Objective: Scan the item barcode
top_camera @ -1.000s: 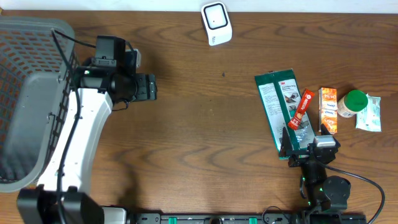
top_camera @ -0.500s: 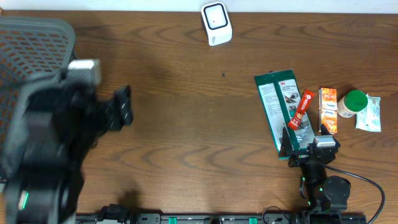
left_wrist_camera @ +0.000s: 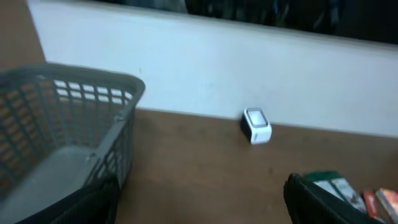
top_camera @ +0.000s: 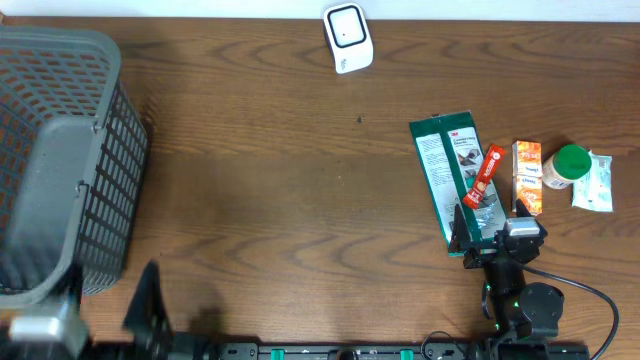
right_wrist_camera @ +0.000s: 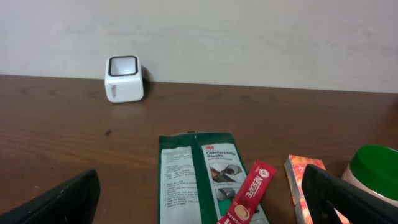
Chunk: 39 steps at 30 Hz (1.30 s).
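Observation:
The white barcode scanner [top_camera: 347, 37] stands at the table's far edge, also in the left wrist view [left_wrist_camera: 256, 125] and the right wrist view [right_wrist_camera: 124, 78]. A green 3M package [top_camera: 447, 175] lies flat at the right, with a red Nescafe stick [top_camera: 484, 176] lying partly on it. My right gripper [top_camera: 490, 228] rests open at the package's near end; the package [right_wrist_camera: 199, 180] and the stick [right_wrist_camera: 249, 194] lie between and beyond its fingertips [right_wrist_camera: 62, 199], untouched. My left gripper [top_camera: 150, 312] sits at the near left corner, open and empty [left_wrist_camera: 199, 208].
A grey mesh basket [top_camera: 120, 60] fills the left side, close to my left gripper [left_wrist_camera: 74, 78]. An orange box [top_camera: 528, 176], a green-lidded jar [top_camera: 568, 166] and a white packet [top_camera: 597, 185] lie right of the package.
My left arm has swung from beside the basket back to the near left corner. The right arm and all items are unmoved.

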Motion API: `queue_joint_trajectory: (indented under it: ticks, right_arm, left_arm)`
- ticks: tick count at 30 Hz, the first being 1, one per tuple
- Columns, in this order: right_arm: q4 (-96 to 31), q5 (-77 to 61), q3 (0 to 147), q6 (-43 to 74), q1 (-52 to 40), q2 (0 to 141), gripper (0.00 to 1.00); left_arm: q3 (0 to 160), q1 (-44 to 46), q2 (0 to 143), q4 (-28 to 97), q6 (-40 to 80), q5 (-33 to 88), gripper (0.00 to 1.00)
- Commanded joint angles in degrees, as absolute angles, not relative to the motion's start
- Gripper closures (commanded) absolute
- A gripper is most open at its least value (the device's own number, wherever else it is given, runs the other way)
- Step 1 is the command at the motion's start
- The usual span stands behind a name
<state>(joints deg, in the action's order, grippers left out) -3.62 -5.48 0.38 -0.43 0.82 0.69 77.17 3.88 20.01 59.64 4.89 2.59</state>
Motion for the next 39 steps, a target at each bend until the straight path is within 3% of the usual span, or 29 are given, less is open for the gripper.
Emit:
queue_joint_trajectory:
  ticks: [1, 11, 18, 28, 39]
  right_arm:
    - [-3.88, -4.97, 0.32, 0.38, 0.4, 0.34, 0.01]
    - [-3.88, -4.97, 0.32, 0.38, 0.4, 0.34, 0.01]
    - [-3.88, -4.97, 0.32, 0.38, 0.38, 0.34, 0.01]
    - [-3.88, -4.97, 0.32, 0.38, 0.38, 0.34, 0.01]
    - [-3.88, -4.97, 0.32, 0.38, 0.4, 0.34, 0.01]
  left_arm:
    - [76.73, 3.49, 15.0, 60.29, 4.95, 1.87, 0.15]
    - [68.82, 3.49, 1.87, 60.29, 4.97, 1.91, 0.15]
    - [61.34, 3.49, 0.16, 51.7, 4.99, 2.42, 0.14]
    - [43.46, 3.51, 0.16, 5.65, 5.02, 6.31, 0.14]
    - [23.79, 3.55, 0.14, -17.21, 4.99, 8.34, 0.15]
